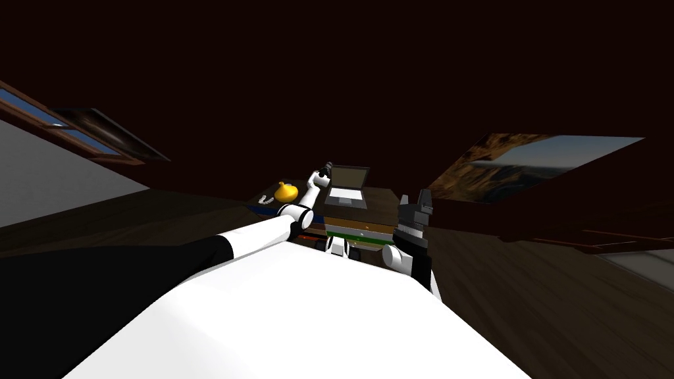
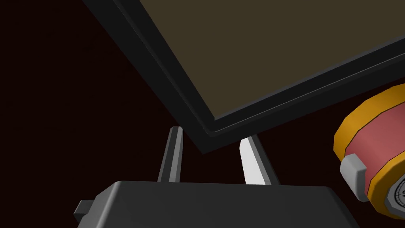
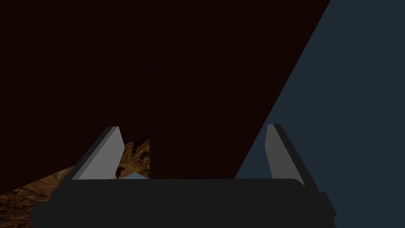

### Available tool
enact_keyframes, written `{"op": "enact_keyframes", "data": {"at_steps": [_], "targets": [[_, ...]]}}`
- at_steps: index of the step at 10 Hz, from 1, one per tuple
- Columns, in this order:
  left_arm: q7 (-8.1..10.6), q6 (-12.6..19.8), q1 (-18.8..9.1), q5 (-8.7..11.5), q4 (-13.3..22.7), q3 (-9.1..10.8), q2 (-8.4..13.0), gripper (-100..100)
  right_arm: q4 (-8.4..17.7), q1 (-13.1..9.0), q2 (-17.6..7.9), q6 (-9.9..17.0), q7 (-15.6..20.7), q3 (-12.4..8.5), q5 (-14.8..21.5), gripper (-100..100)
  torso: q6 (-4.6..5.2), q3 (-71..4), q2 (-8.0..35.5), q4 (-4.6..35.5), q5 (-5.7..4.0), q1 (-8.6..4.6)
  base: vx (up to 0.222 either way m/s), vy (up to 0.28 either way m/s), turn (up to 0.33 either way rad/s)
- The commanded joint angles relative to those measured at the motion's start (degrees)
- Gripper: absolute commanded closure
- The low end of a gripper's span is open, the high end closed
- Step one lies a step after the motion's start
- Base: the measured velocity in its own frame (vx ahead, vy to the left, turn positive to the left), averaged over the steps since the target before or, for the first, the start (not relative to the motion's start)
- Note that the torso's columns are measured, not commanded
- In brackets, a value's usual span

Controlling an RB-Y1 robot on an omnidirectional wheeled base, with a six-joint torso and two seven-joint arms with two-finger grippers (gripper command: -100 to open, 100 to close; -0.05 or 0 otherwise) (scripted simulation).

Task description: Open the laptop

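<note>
The laptop (image 1: pixel 347 187) stands on a dark wooden desk (image 1: pixel 383 200) with its lid raised and its grey keyboard showing. My left arm reaches over the desk, and my left gripper (image 1: pixel 325 170) is at the lid's upper left corner. In the left wrist view, that corner of the black-framed lid (image 2: pixel 277 51) sits between the fingers of my left gripper (image 2: pixel 209 134). The fingers stand narrowed, with their tips against the corner's two edges. My right gripper (image 1: pixel 424 197) is raised to the right of the desk and stands open (image 3: pixel 193 128) with nothing between its fingers.
A yellow rounded object (image 1: pixel 285 192) and a small white item (image 1: pixel 265 199) lie on the desk to the left of the laptop. A red and yellow cylinder (image 2: pixel 375 154) is close beside my left gripper. Dark wooden floor surrounds the desk.
</note>
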Motion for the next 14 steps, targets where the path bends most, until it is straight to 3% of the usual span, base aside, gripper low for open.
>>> {"op": "enact_keyframes", "data": {"at_steps": [1, 8, 13, 14], "targets": [[0.46, -4.62, 3.04, -0.38, 0.04, 0.69, -0.01, 100, 0.0, 0.0, 0.0, 0.0, 0.0, 0.0, 0.0, 0, 0.19, -0.11, -0.15, 0.06, -0.02, 0.05, 0.005, -0.068, 0.067], [1.21, -17.92, 8.72, -0.28, -1.27, 1.37, 0.43, 100, 0.0, 0.0, 0.0, 0.0, 0.0, 0.0, 0.0, 0, 0.18, -0.31, -0.46, -0.08, 0.01, 0.1, 0.006, -0.063, 0.065], [1.95, -27.5, 14.4, -0.18, -2.58, 2.04, 0.87, 100, 0.0, 0.0, -0.01, 0.0, 0.0, -0.01, 0.0, 0, 0.07, -0.25, -0.36, 0.0, 0.07, 0.31, -0.012, -0.048, 0.073], [1.95, -29.17, 14.4, -0.18, -2.58, 2.04, 0.87, 100, 0.0, 0.0, -0.01, 0.0, 0.0, -0.01, 0.0, 0, 0.0, -0.22, -0.33, -0.06, 0.08, 0.27, -0.012, -0.049, 0.063]]}}
